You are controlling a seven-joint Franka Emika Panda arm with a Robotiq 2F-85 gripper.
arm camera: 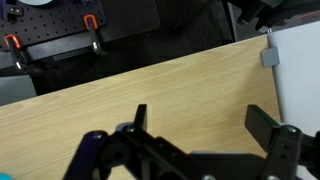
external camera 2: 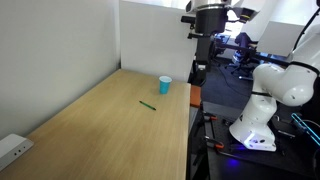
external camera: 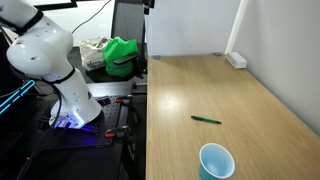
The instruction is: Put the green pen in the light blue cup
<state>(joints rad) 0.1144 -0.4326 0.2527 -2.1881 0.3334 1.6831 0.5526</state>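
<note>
A thin green pen [external camera: 206, 120] lies flat on the wooden table [external camera: 220, 85]; it also shows in an exterior view [external camera 2: 147, 104]. The light blue cup [external camera: 216, 161] stands upright near the table's edge, a short way from the pen, and shows in an exterior view [external camera 2: 165, 84] too. My gripper [external camera 2: 200, 70] hangs high above the table's edge well away from the cup. In the wrist view the gripper [arm camera: 200, 118] is open and empty over bare wood. The pen is out of the wrist view, and only a sliver of the cup shows in it.
A white power strip [external camera: 236, 60] lies at a table corner by the white partition, also seen in an exterior view [external camera 2: 12, 149]. A green object [external camera: 121, 55] sits on a cluttered bench beside the table. The robot base [external camera 2: 262, 105] stands beside the table.
</note>
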